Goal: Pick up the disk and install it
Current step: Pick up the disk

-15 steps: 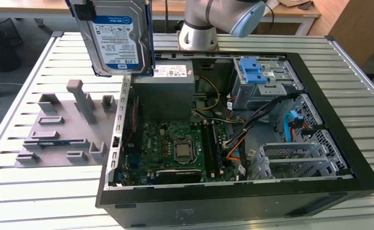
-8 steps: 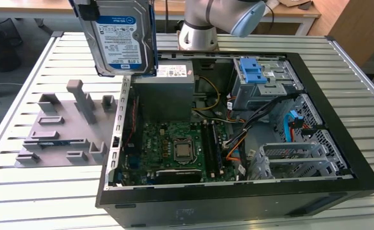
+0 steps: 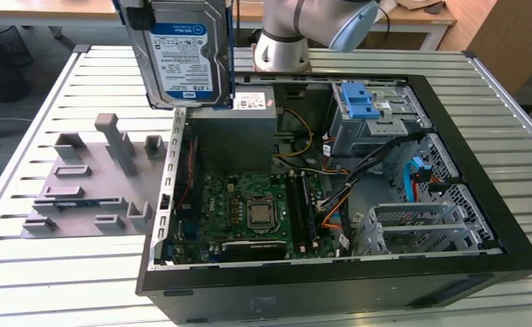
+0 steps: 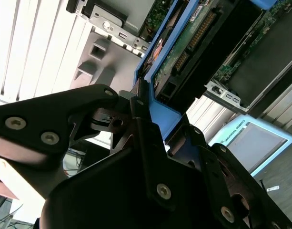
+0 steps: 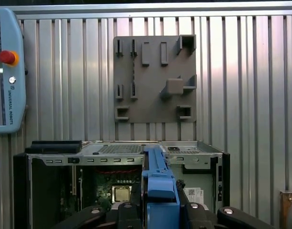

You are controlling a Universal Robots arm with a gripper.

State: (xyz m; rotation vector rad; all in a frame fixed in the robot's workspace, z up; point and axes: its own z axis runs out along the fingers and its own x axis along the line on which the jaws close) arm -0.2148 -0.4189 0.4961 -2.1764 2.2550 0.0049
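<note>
The disk [image 3: 186, 54] hangs upright in the air above the back-left corner of the open computer case [image 3: 338, 286] in the exterior view. Its blue-and-white label faces the camera and blue rails run along its edges. In the second wrist view my gripper [image 4: 146, 114] is shut on the disk [image 4: 184, 52], with black fingers [image 4: 84, 109] clamping the blue rail and the green circuit-board side showing. In the first wrist view the disk's blue rail [image 5: 157, 176] stands edge-on in my gripper [image 5: 160, 202], above the case [image 5: 55, 147].
Inside the case lie the motherboard [image 3: 257, 211], a grey power supply [image 3: 233, 136] and a drive cage with a blue latch [image 3: 364, 102]. A grey fixture board [image 3: 84, 184] lies on the slatted table at the exterior view's left. A teach pendant [image 5: 7, 71] rests beside the case.
</note>
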